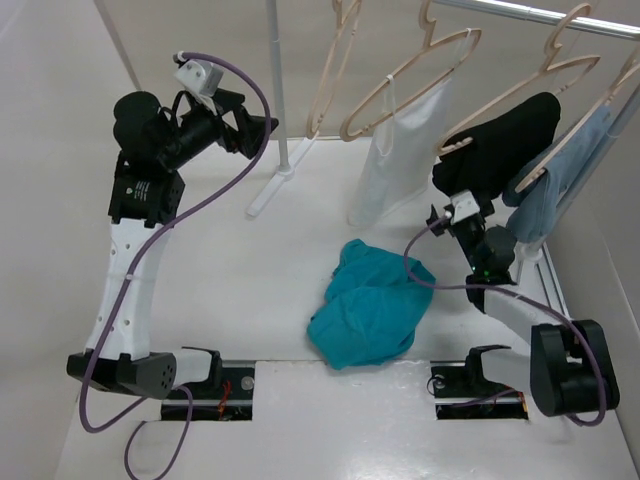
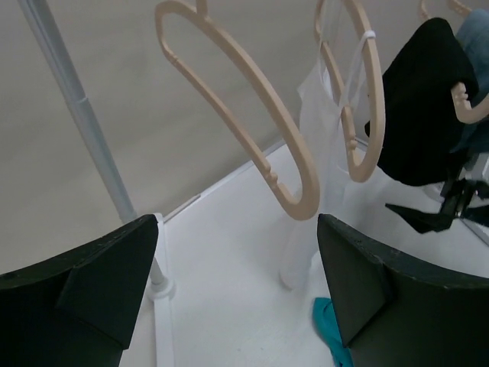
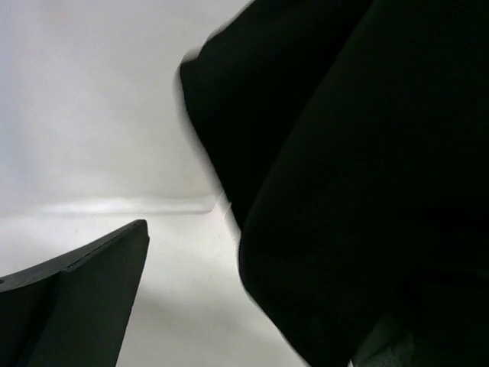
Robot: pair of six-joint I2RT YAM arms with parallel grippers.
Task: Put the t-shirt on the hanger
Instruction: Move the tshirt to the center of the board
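The teal t-shirt (image 1: 370, 305) lies in a crumpled heap on the white table, between the two arms; a corner of it shows in the left wrist view (image 2: 330, 325). The bare beige hanger (image 1: 327, 85) hangs leftmost on the rail, edge-on from above, and shows just ahead of the left fingers (image 2: 252, 118). My left gripper (image 1: 268, 125) is raised, open and empty, level with that hanger's lower end (image 2: 237, 252). My right gripper (image 1: 440, 215) is open and empty, close against the black garment (image 3: 359, 153), which hides its right finger.
A hanger with a white sleeveless top (image 1: 395, 160) hangs beside the bare one, then a hanger with the black garment (image 1: 510, 140) and one with a pale blue garment (image 1: 560, 190). The rack's white pole (image 1: 278, 80) and foot (image 1: 268, 192) stand at the back left.
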